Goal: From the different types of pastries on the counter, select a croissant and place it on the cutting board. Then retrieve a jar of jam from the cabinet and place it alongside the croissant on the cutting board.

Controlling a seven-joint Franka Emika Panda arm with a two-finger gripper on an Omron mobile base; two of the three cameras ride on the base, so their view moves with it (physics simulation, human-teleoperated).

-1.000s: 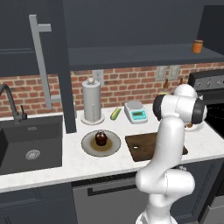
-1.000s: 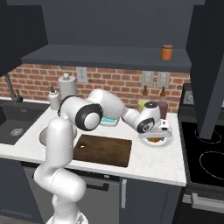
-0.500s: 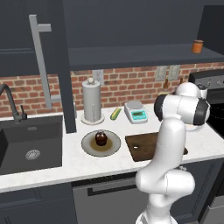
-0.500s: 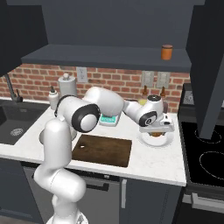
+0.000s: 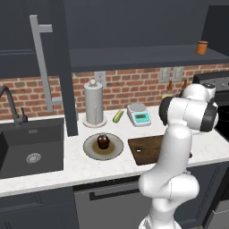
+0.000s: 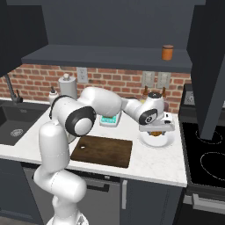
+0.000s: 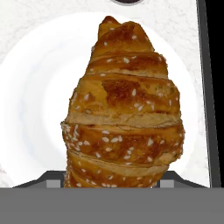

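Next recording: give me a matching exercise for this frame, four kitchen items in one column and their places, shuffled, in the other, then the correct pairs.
Items:
1. croissant
2. chocolate pastry
3. orange jar
4. cutting board

Places:
A. on the high shelf over the counter
B. in the gripper above the white plate
C. bare, at the counter's front edge
D. on the dark plate next to the sink

Pairs: 1-B, 2-D, 3-A, 4-C
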